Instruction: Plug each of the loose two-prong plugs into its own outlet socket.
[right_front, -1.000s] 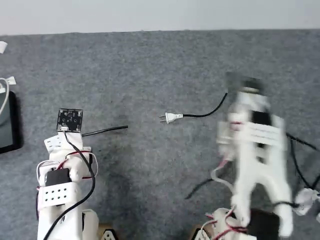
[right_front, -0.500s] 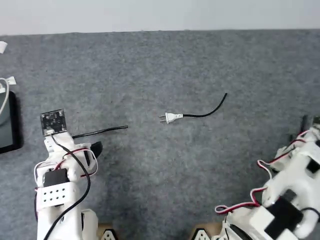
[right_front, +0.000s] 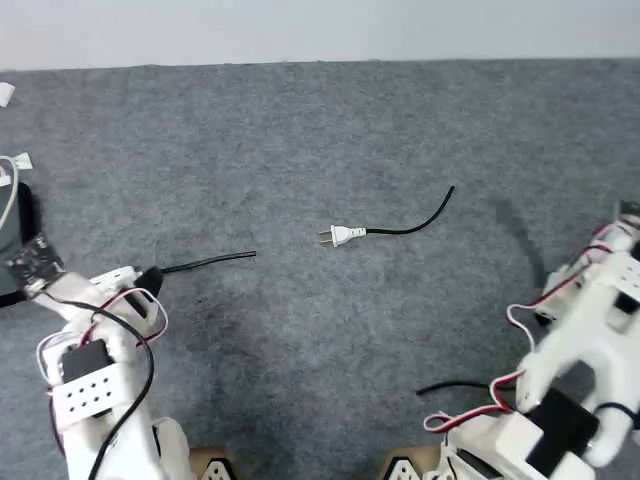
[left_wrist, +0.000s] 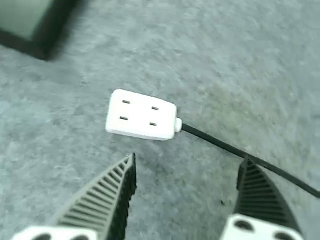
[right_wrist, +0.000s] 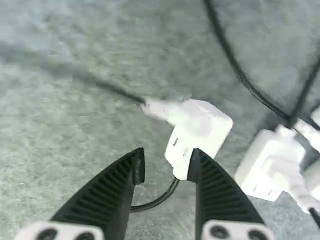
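A loose white two-prong plug (right_front: 343, 236) lies mid-table, its black cable (right_front: 415, 226) curving off to the right. In the left wrist view a white outlet block (left_wrist: 142, 121) with two pairs of slots lies flat, a black cord (left_wrist: 235, 150) running from its end. My left gripper (left_wrist: 186, 165) is open just short of it, nothing between its fingers. My right gripper (right_wrist: 166, 157) is open at the table's right edge, close over a white outlet block (right_wrist: 200, 132) with a white plug (right_wrist: 156, 108) in it. A second white block (right_wrist: 267, 162) lies beside that one.
A dark flat box (right_front: 12, 250) sits at the left table edge, near the left arm (right_front: 95, 370). Black cords (right_wrist: 235, 65) cross the mat around the right arm (right_front: 575, 360). A short black cord (right_front: 210, 261) runs out from under the left arm.
The right arm has swung from the middle right down to the lower right corner. The left arm's wrist has turned leftward, toward the dark box.
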